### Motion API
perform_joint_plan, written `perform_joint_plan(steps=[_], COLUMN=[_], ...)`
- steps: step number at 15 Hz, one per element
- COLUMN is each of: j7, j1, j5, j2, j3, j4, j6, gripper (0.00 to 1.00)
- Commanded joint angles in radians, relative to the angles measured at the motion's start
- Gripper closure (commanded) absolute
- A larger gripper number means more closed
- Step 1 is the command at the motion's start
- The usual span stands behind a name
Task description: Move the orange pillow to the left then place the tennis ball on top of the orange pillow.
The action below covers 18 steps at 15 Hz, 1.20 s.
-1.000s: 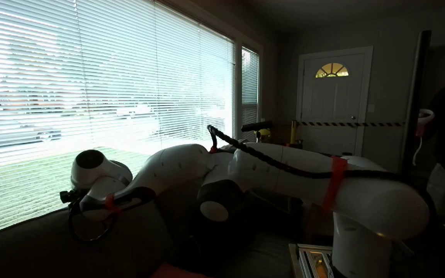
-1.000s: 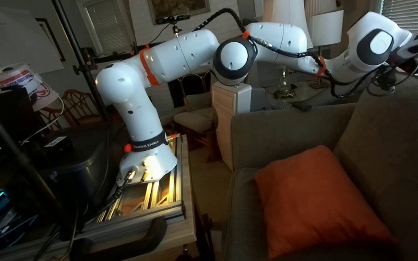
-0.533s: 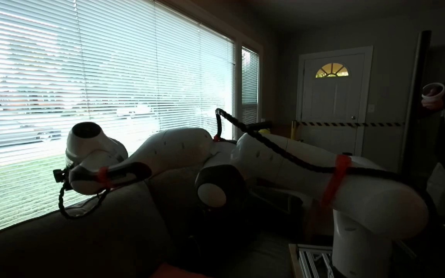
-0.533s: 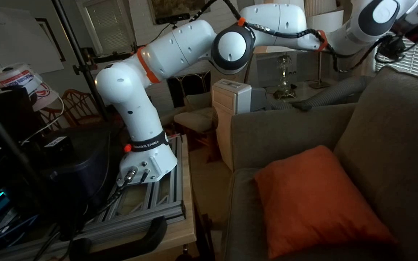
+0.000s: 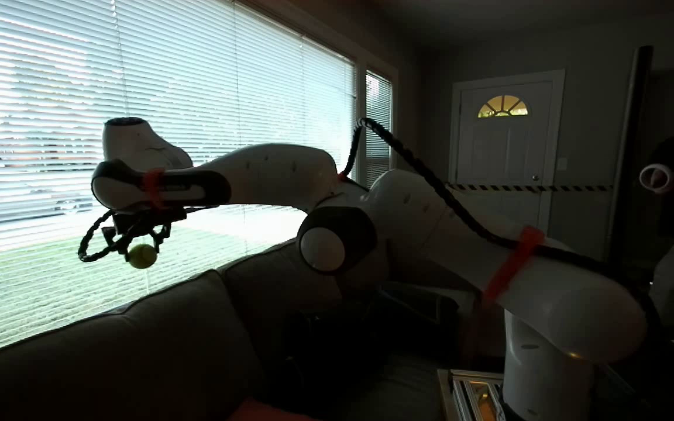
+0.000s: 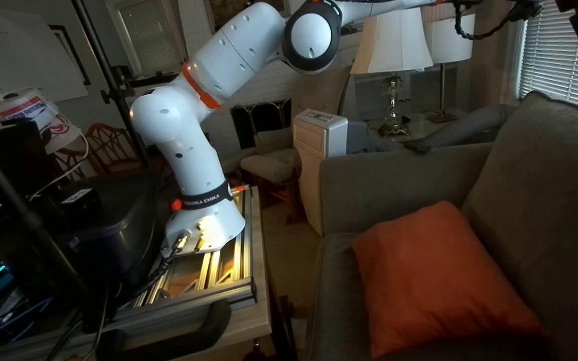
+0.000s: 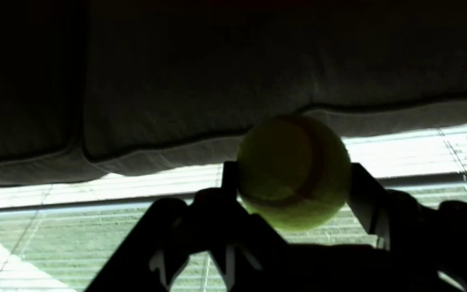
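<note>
Tennis ball (image 5: 143,256) and gripper (image 7: 293,174) sit high at the left in an exterior view, before broad window blinds (image 5: 214,105), green lawn (image 5: 21,280) showing between the slats. The gripper is clamped on the ball from both sides, holding it higher than the backrest of a grey sofa (image 5: 173,327). Next, at the bottom edge, shows a bit of the orange pillow (image 5: 264,411). Rightward the white arm (image 5: 267,175) reaches to its base (image 5: 542,374), which stands on a metal frame (image 5: 464,397). Behind, at the right, is a pale door (image 5: 506,146) with a fanlight (image 5: 504,107), a striped band (image 5: 530,188) crossing in front.

Close up in the wrist view, the ball is round, fuzzy and yellow-green, partly in shadow, a dark seam curving across it. In an exterior view, the pillow (image 6: 434,281) lies on the sofa seat, orange-red and plump, lightly creased toward its near edge; whether it touches the backrest cannot be told.
</note>
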<state>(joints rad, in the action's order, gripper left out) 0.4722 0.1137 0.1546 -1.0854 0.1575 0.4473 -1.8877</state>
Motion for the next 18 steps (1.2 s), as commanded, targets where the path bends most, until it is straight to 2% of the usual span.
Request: perform_joint_plan(steps=[1, 2, 4, 9, 10, 12, 14, 15, 18], j7=[-0.009, -0.003, -0.001, -0.023, -0.009, -0.009, -0.011, -0.021, -0.070], j1=[0.002, -0.001, 0.007, -0.002, -0.006, -0.009, -0.010, -0.008, -0.032], j5=[-0.011, -0.003, -0.007, -0.030, -0.010, -0.010, -0.010, -0.019, -0.031], j2=[0.031, 0.021, -0.063, -0.096, -0.116, -0.119, -0.107, -0.094, -0.063], j3=[0.018, 0.026, 0.026, -0.005, 0.009, 0.008, 0.008, -0.001, -0.022], j4=[0.051, 0.048, -0.046, -0.023, -0.059, -0.051, -0.032, -0.021, 0.025], j6=[0.184, 0.233, 0.367, 0.642, 0.583, 0.630, 0.627, 0.621, 0.648], gripper=[0.58, 0.58, 0.58, 0.58, 0.33, 0.33, 0.33, 0.58, 0.58])
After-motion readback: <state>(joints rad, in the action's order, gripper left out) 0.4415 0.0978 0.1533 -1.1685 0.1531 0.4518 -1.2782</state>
